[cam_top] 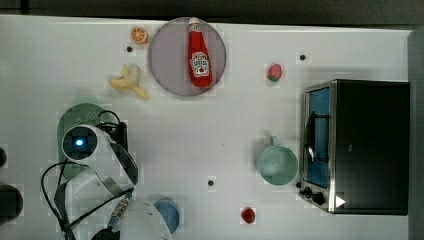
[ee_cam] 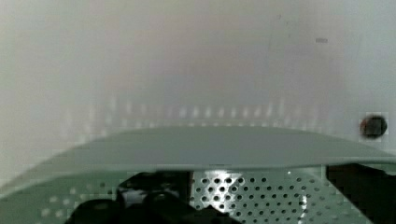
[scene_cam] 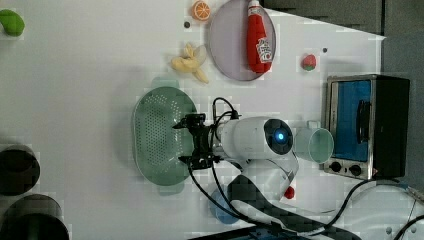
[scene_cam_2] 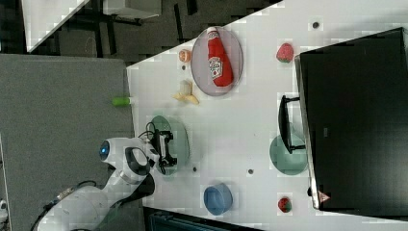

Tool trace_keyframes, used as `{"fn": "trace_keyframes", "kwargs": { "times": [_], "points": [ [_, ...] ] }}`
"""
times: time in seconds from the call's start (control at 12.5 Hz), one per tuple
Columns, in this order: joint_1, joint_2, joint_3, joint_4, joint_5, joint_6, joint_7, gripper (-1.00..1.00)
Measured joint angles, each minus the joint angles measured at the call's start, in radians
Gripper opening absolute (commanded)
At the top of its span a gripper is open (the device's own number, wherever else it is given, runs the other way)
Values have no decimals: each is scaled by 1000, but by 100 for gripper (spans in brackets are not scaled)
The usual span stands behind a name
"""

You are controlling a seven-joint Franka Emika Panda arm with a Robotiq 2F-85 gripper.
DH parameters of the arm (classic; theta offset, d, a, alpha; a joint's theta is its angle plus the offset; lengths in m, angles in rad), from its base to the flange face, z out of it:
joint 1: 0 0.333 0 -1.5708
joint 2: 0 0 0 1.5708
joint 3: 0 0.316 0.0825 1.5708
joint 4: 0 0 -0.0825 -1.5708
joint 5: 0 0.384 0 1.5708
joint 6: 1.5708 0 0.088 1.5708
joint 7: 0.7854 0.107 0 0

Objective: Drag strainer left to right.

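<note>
Top view, left to right. Strainer (cam_top: 75,116): worktop's (cam_top: 235,125) left, nothing inside; my gripper (scene_cam: 194,141) over its rim, jaws wide apart, holding nothing. Banana (cam_top: 129,81), orange slice (cam_top: 139,35). Plate (cam_top: 167,60): ketchup bottle (cam_top: 200,54). Blue bowl (cam_top: 169,214). Cup (cam_top: 277,164), empty, before toaster oven (cam_top: 360,145).
</note>
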Motion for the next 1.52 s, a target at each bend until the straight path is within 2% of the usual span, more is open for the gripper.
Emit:
{"fn": "trace_keyframes", "kwargs": {
  "times": [0.32, 0.72, 0.96, 1.28, 1.52],
  "points": [
    [-5, -5, -59, -31, -23, 5, 3, 100],
    [-30, -108, -112, -92, -43, -13, 13, 100],
    [-46, -118, -149, -94, 5, 18, -11, 100],
    [-56, -143, -228, -158, -16, -17, -109, 100],
    [-106, -144, -269, -178, 8, -19, -188, 100]
  ]
}}
